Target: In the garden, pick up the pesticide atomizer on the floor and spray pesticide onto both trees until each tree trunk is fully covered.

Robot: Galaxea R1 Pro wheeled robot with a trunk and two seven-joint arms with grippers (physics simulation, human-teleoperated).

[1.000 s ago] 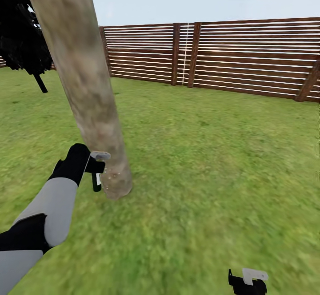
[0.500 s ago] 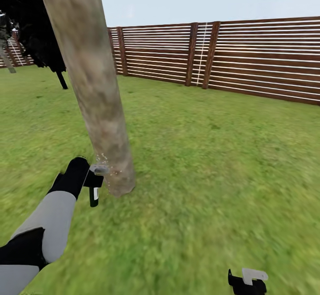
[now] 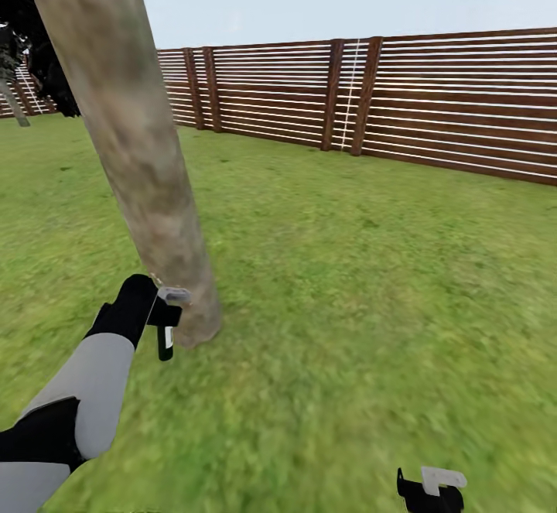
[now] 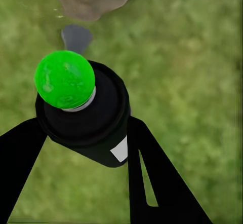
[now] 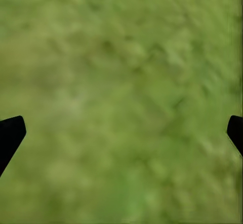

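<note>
One tree trunk stood just ahead of the left jaws, which gripped the pesticide atomizer. Spray specks seen half a second earlier had thinned; coverage judged incomplete. Right jaws spread wide, empty, over lawn.

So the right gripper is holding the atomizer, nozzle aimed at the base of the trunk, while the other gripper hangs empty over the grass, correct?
Not quite: the left gripper holds the pesticide atomizer, its jaws on either side of the bottle in the left wrist view. The grey nozzle does point at the base of the tree trunk. The empty one over the lawn is the right gripper, jaws wide apart.
</note>
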